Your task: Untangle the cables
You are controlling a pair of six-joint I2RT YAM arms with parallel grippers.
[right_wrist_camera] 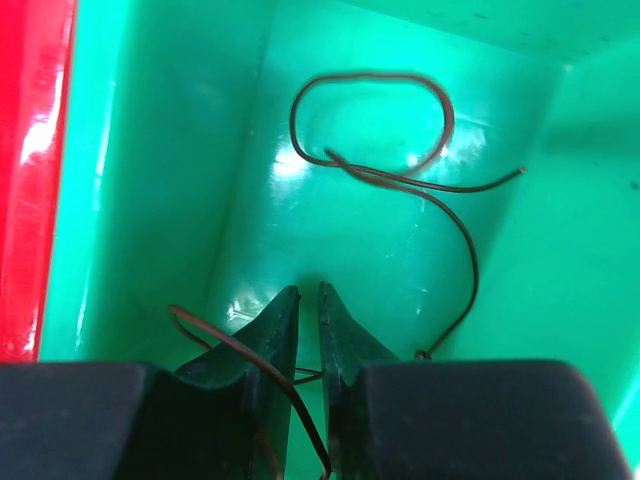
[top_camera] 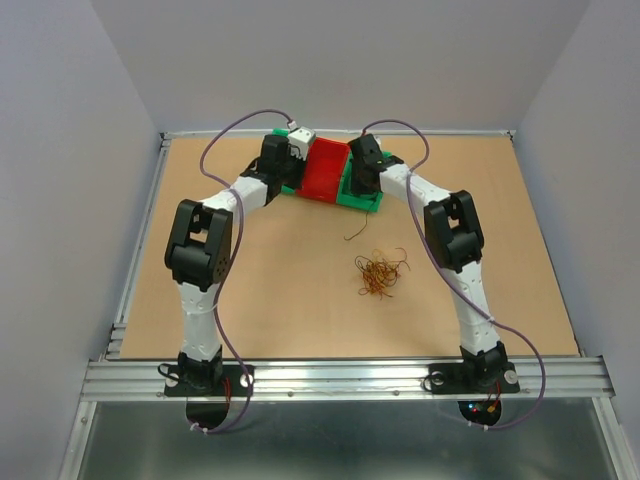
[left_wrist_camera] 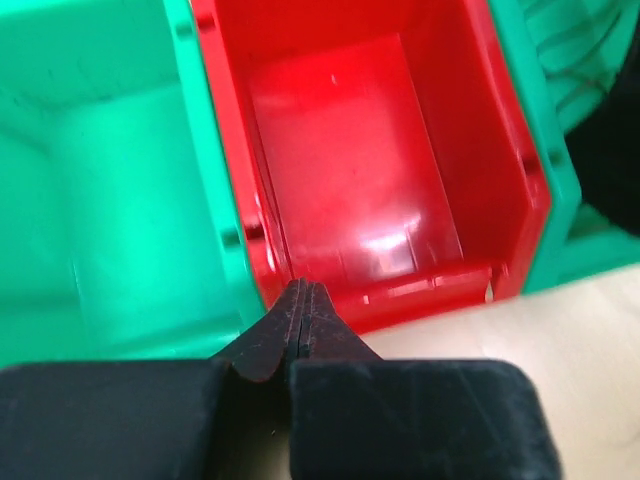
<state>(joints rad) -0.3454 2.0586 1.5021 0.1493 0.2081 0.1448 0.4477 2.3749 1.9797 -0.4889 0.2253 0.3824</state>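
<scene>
A loose tangle of thin orange, yellow and dark cables (top_camera: 380, 273) lies on the brown table right of centre. One stray strand (top_camera: 354, 229) rests just behind it. My left gripper (left_wrist_camera: 303, 285) is shut with nothing seen between its fingers, its tips at the near rim of the red bin (left_wrist_camera: 440, 285). My right gripper (right_wrist_camera: 309, 292) reaches down into a green bin (right_wrist_camera: 170, 150) with its jaws a narrow gap apart. A reddish-brown strand (right_wrist_camera: 235, 347) crosses its left finger and drops into the gap. A dark looped cable (right_wrist_camera: 400, 180) lies on the bin floor.
The red bin (top_camera: 325, 170) and green bins (top_camera: 362, 198) stand together at the back centre of the table, with both wrists over them. A further green bin (left_wrist_camera: 100, 200) sits left of the red one. Raised metal rails border the table.
</scene>
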